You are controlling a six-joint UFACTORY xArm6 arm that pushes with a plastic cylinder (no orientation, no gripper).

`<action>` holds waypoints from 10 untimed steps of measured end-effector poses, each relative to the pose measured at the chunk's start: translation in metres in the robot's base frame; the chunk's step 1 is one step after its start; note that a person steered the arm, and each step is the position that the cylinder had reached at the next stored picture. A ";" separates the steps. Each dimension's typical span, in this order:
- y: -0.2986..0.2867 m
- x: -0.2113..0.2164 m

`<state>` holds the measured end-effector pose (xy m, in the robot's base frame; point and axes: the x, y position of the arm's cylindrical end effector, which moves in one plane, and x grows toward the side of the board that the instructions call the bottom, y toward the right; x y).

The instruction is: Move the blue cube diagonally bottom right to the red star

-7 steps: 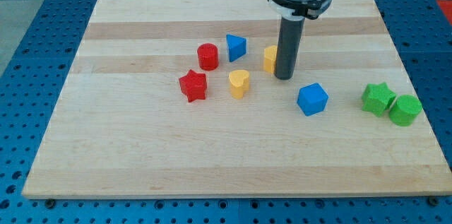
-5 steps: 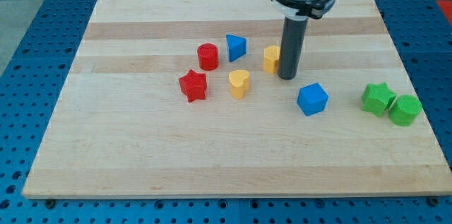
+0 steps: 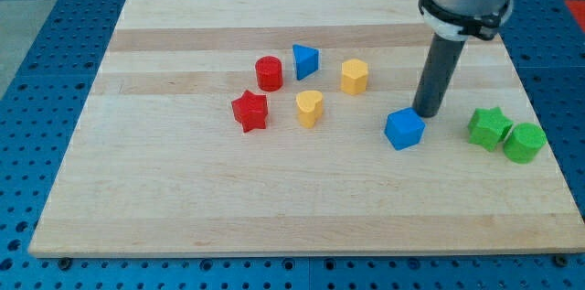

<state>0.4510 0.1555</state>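
Tool tip (image 3: 424, 113) is set at the upper right edge of the blue cube (image 3: 404, 129) — grasping nothing, being a bare rod. The cube lies well right of the red star (image 3: 249, 111); a leftward, slightly downward push is advised — the yellow heart (image 3: 310, 107) to be passed below.

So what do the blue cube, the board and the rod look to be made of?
Blue cube: probably plastic, uniform colour, matt with soft highlights. Board: pale wood, visible grain and glued strips, smooth finish. Rod ending in my tip, just above-right of the cube: dark, matt, possibly plastic or rubber-coated metal; unclear.
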 end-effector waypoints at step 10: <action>-0.071 0.025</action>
<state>0.4761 0.0841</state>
